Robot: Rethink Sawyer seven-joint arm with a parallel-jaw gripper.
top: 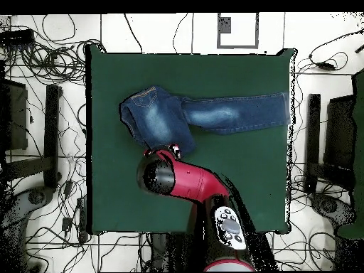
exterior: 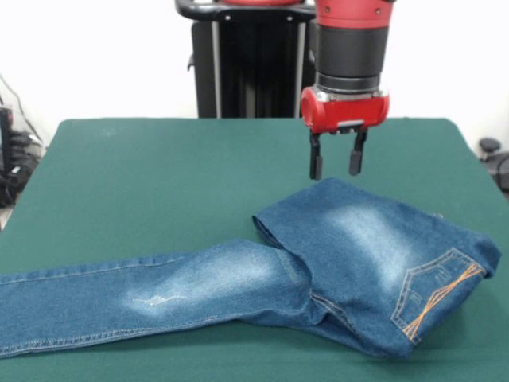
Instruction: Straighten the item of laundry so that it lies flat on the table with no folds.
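The blue denim jeans (exterior: 318, 263) lie on the dark green table (exterior: 159, 175). One leg stretches out to the left in the front view and runs off the picture's edge. The seat part is folded over on the right, with an orange-stitched back pocket (exterior: 433, 298) showing. My gripper (exterior: 337, 163) hangs just above the far edge of the folded seat part, open and empty, with its two black fingers pointing down. In the overhead view the jeans (top: 199, 114) lie across the table's upper part, and the red arm (top: 188, 178) hides the gripper.
The robot's black pedestal (exterior: 246, 64) stands at the table's far side. Cables and chairs (top: 43, 128) surround the table on the floor. The green top (top: 263, 178) stretches wide around the jeans.
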